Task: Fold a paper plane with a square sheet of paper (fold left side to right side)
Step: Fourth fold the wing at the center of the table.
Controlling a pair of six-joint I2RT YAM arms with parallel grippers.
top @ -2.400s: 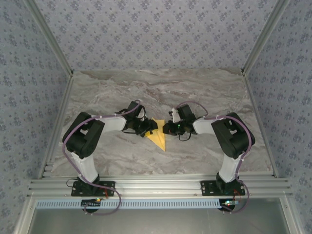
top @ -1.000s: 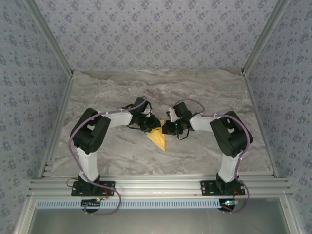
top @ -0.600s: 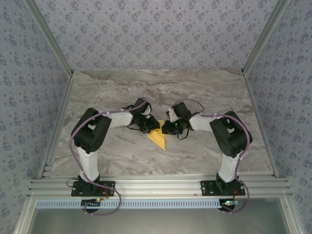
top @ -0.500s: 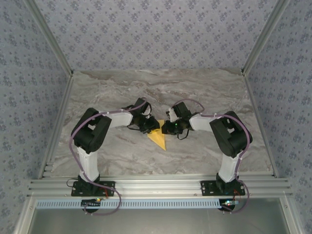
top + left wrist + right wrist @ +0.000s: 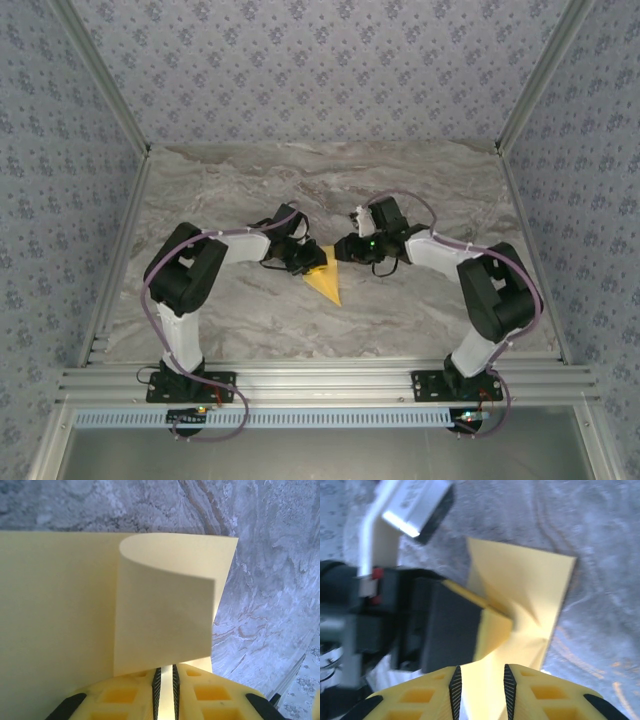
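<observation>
The yellow sheet of paper (image 5: 325, 283) lies mid-table, folded into a pointed triangle like a paper plane, tip toward the arms. My left gripper (image 5: 308, 264) sits at its upper left edge. In the left wrist view a flap (image 5: 165, 625) curls up off the flat sheet (image 5: 60, 605) and runs into the left gripper (image 5: 163, 680), whose fingers stand slightly apart. My right gripper (image 5: 343, 248) hovers just right of the paper's top edge. In the right wrist view the right gripper (image 5: 481, 680) is open, with the creased paper (image 5: 530, 585) below it and the left gripper's finger (image 5: 492, 630) pressing on the paper.
The marble tabletop (image 5: 400, 180) spreads around the paper. Aluminium frame rails (image 5: 320, 380) run along the near edge and up both sides. Patterned walls close in the back and sides. Both arm bases stand at the near rail.
My right gripper has opened, let go of the paper and risen, its elbow swinging outward. The left gripper has partly closed in the same place.
</observation>
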